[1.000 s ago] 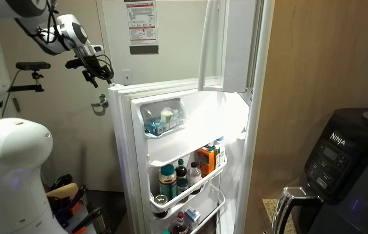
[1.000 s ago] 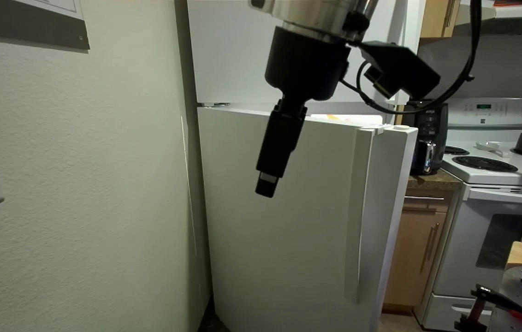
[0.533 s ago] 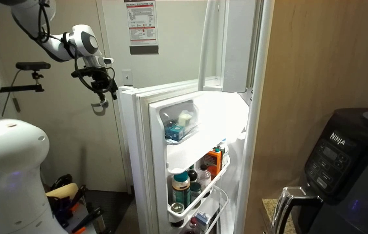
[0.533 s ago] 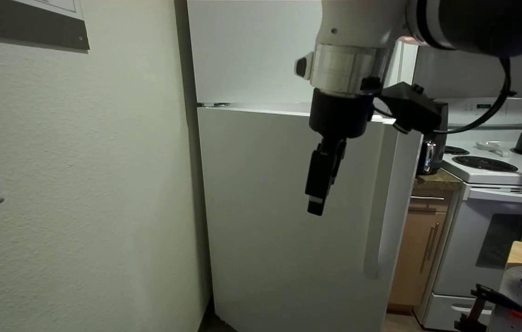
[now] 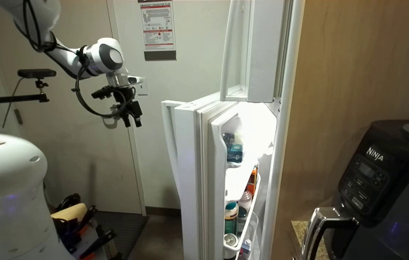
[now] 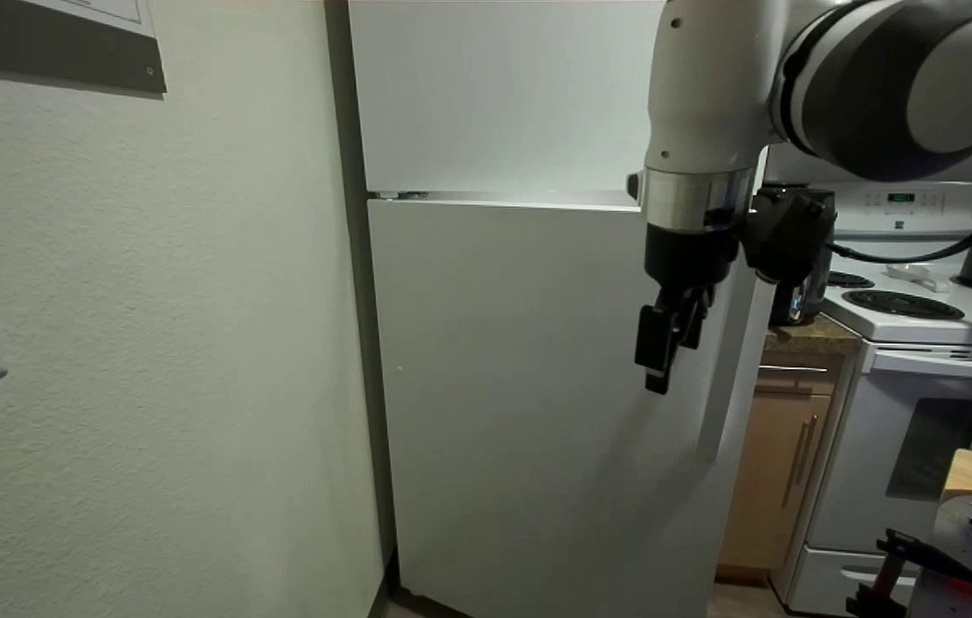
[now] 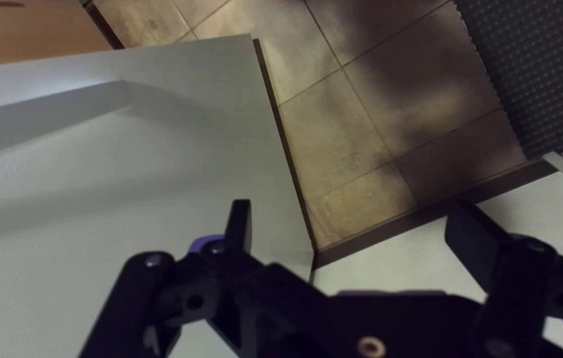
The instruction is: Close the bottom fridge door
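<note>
Claw (image 5: pixel 133 124) hangs spread, room between it and the ajar bottom fridge door's (image 5: pixel 192 177) edge.

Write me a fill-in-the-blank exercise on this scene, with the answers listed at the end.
Not yet closed, the bottom fridge door stands partly ____.
In the wrist view, the gripper is holding ____.
The black air fryer bears the brand name ____.
The wall poster is headed EMERGENCY ____ PLAN.
Missing words: open; nothing; NINJA; EVACUATION.
</note>
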